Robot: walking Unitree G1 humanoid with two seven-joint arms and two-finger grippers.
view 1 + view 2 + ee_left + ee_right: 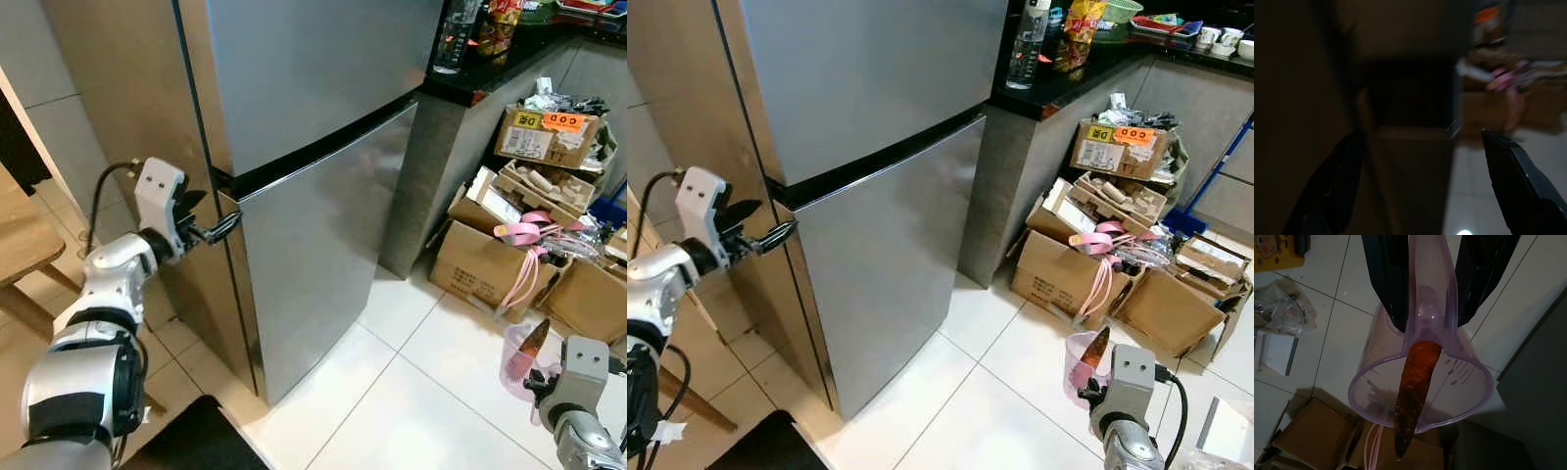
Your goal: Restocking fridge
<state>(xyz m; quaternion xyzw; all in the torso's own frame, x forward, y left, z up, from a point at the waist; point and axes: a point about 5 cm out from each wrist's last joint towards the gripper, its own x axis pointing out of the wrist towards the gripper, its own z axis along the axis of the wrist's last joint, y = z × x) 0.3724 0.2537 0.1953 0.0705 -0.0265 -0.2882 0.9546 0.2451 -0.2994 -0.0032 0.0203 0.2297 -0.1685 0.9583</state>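
Note:
A tall steel fridge [323,196] stands before me with both doors closed. My left gripper [217,230] is raised at the fridge's left front corner, level with the dark gap between the upper and lower doors; its fingers [1518,181] are spread open around that corner edge. Low at the right, my right gripper [1095,377] is shut on the handle of a clear pink measuring jug [1420,382]. A carrot [1415,391] stands in the jug with its tip sticking out past the rim.
Open cardboard boxes [490,259] full of clutter crowd the floor right of the fridge, under a dark counter [490,69] with bottles and snack bags. A wooden table [20,245] stands at the left, a dark mat [196,436] lies on the white tiles.

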